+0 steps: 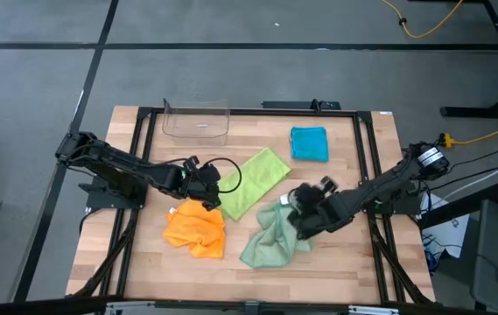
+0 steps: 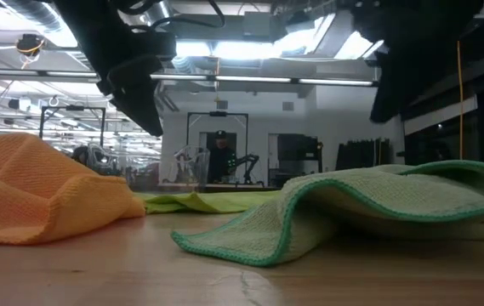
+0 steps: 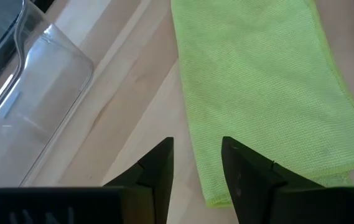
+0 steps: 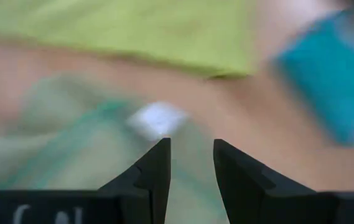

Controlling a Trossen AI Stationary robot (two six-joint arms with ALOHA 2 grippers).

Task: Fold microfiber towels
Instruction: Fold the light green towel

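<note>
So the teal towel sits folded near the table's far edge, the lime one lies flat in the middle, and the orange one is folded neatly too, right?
Not quite: the orange towel is not folded. The high view shows it crumpled in a loose heap at the table's near left. The rest holds: the teal towel sits folded near the far edge, and the lime towel lies flat in the middle.

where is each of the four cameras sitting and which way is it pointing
High view: above, looking straight down; both arms, left gripper, right gripper.
Low view: table height, looking level across the orange towel and sage towel; dark arm parts overhead.
Left wrist view: on the left arm, past its open fingers at the lime towel and clear bin.
Right wrist view: past its open fingers, over the sage towel.
All four views show the lime towel.
</note>
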